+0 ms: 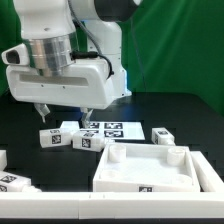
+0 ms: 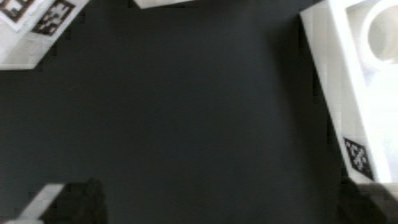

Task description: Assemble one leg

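Observation:
My gripper (image 1: 63, 110) hangs open and empty above the black table, at the exterior view's left. Two white legs with square tags, one (image 1: 55, 137) and another (image 1: 88, 140), lie just below and beyond its fingertips, apart from them. A third leg (image 1: 160, 135) lies at the right behind the tabletop. A fourth (image 1: 12, 182) lies at the front left. The large white tabletop (image 1: 150, 170) sits at the front right and also shows in the wrist view (image 2: 356, 70). In the wrist view the gripper (image 2: 214, 212) has only bare black table between its dark fingertips (image 2: 57, 205).
The marker board (image 1: 106, 128) lies flat behind the two middle legs. A white raised border (image 1: 50, 207) runs along the table's front edge. A white tagged piece (image 2: 36, 30) shows at a corner of the wrist view; I cannot tell which part it is.

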Motion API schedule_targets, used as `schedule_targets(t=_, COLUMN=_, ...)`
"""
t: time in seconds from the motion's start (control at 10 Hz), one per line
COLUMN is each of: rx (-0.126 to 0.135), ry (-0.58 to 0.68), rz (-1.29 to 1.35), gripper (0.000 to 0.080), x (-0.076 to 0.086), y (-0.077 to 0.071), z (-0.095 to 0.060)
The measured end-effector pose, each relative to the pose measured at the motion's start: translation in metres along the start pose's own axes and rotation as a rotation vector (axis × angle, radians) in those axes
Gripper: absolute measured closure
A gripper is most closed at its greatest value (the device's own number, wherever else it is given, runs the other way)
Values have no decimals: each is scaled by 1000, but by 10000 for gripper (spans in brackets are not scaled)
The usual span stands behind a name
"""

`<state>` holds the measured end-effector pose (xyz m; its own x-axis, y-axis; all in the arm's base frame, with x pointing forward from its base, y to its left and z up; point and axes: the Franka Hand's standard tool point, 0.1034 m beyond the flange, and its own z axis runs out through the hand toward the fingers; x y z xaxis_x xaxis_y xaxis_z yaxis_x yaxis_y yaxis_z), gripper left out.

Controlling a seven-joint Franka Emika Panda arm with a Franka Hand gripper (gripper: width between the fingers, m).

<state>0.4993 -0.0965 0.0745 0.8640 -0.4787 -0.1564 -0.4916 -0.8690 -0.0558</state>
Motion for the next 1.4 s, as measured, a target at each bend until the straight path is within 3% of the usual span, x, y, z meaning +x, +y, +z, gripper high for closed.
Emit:
schedule_targets(t=0.2, rx=22, ry=-186, rz=100, gripper=151, x=-2, y=13, z=-3)
schedule_targets(t=0.3, rx=66, ry=-317, rz=202, gripper=151, x=9, y=39, z=-8)
schedule_targets(t=0.5, rx=150, ry=-477, rz=360, gripper=151, x=10, y=90, z=-1)
schedule_targets(t=0.6, rx=157, ry=-511, rz=384, gripper=151, x=9, y=103, z=4)
schedule_targets(t=1.0, rx=156, ry=-560, rz=374, gripper=151, x=4, y=98, z=6)
schedule_targets(t=1.1, rx=186, ry=-588, rz=435, gripper=151, x=-8, y=90, z=15)
schedule_targets(t=1.2, rx=195, ry=-613, rz=489, gripper=151, x=-22, y=84, z=25)
schedule_targets(t=1.4, rx=182, ry=-615, rz=488, gripper=151, x=-25, y=80, z=30)
